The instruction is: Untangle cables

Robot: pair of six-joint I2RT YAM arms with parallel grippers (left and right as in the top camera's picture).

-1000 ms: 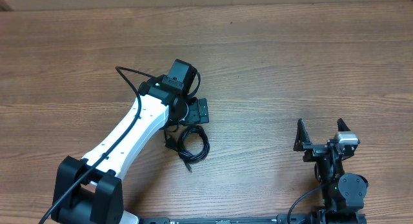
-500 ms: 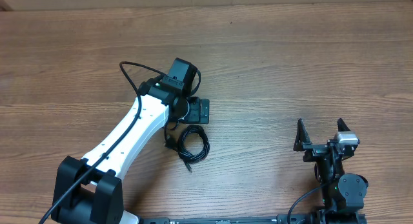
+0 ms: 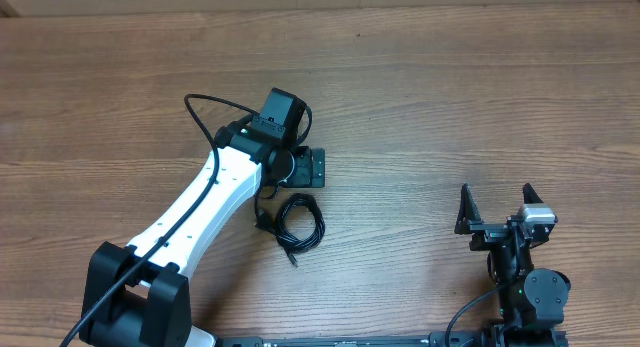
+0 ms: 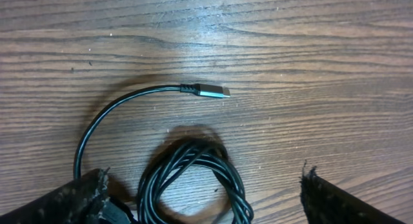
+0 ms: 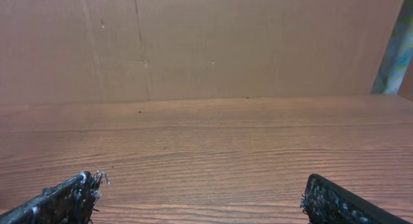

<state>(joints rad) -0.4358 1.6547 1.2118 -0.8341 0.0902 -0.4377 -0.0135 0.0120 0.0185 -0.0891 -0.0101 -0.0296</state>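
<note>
The right gripper [image 5: 203, 201] shows only its two dark, rough-edged fingertips [image 5: 68, 198], one in each lower corner of the frame, standing wide apart. Between them stretches the brown wood-grain counter [image 5: 206, 140]. A plain cardboard wall [image 5: 193, 43] fills the upper half.

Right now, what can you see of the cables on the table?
The cables are thin black cords wound into a small loose coil, lying flat on the wooden table. One end arcs out and finishes in a small grey metal plug resting on the wood. The coil sits below the fingertips of the open left gripper, ungripped; its lower part is cut off in the wrist view.
</note>
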